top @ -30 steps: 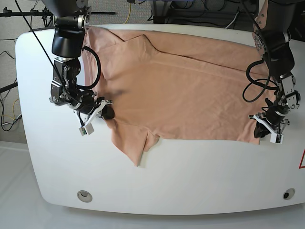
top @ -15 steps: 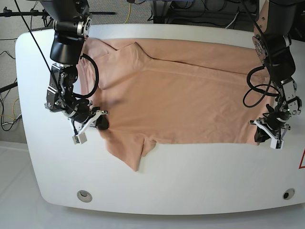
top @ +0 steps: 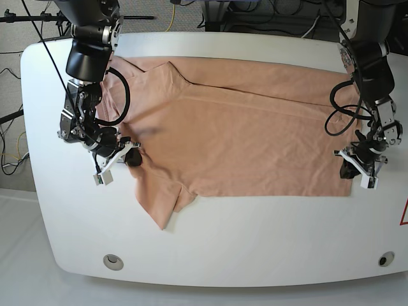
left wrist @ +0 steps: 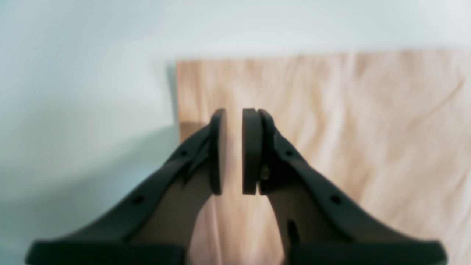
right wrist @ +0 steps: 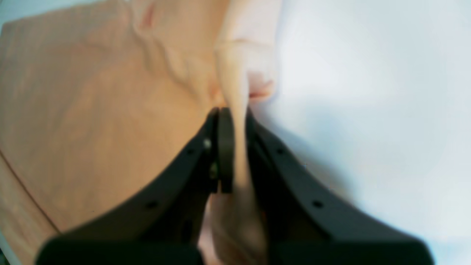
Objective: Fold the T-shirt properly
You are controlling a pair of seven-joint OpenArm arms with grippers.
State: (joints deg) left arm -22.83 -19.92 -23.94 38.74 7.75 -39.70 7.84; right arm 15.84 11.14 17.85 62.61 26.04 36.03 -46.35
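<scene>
The peach T-shirt (top: pixel 255 127) lies spread flat across the white table (top: pixel 255 236), with one sleeve (top: pixel 162 201) pointing to the front left. My right gripper (top: pixel 131 159) is at the shirt's left edge near that sleeve. In the right wrist view it (right wrist: pixel 235 110) is shut on a raised ridge of the shirt's fabric (right wrist: pixel 239 73). My left gripper (top: pixel 352 173) is low over the shirt's front right hem corner. In the left wrist view its jaws (left wrist: pixel 233 110) stand a narrow gap apart over the flat fabric (left wrist: pixel 331 110), with the corner just beyond them.
The table's rounded front edge has two round holes (top: pixel 113 260) (top: pixel 382 259). A red mark (top: pixel 404 213) sits at the right edge. Cables and stands (top: pixel 255 13) lie behind the table. Bare white tabletop shows in front of the shirt.
The shirt has slid to the left and toward the front and lies flatter. My right gripper moved left with the fabric in it. My left gripper stayed at the hem corner.
</scene>
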